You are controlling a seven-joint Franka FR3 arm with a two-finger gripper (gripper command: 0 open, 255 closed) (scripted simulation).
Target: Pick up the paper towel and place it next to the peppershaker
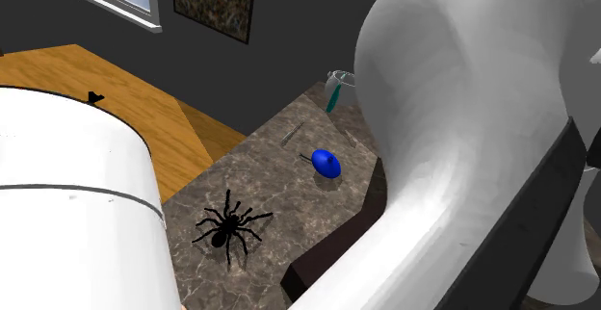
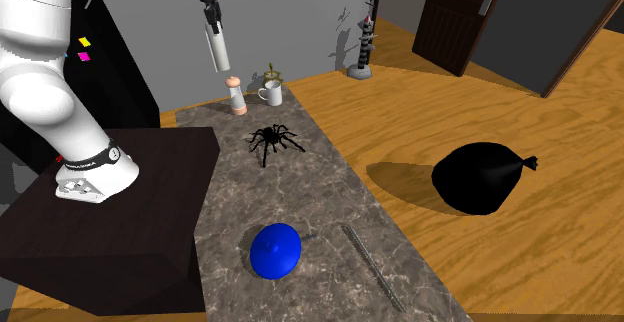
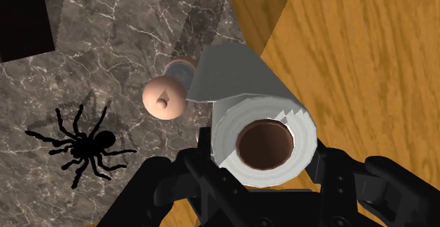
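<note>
My gripper [image 2: 210,12] is shut on the white paper towel roll [image 2: 216,46], which hangs upright in the air over the far end of the marble counter [image 2: 330,185]. Just below and slightly to the right in the second exterior view stands the peppershaker [image 2: 235,96], pale with a tan round top. In the wrist view the roll [image 3: 243,84] with its brown core is clasped between the black fingers [image 3: 331,166] of the gripper [image 3: 264,158]. The shaker's top [image 3: 164,97] sits right beside the roll, on the spider's side.
A black toy spider [image 2: 272,140] lies mid-counter, also in the shoulder view [image 1: 229,224]. A white mug [image 2: 270,94] stands right of the shaker. A blue rounded object [image 2: 275,250], a thin grey rod [image 2: 372,268], a black bag [image 2: 478,178] on the wood floor, and the dark stand [image 2: 110,210].
</note>
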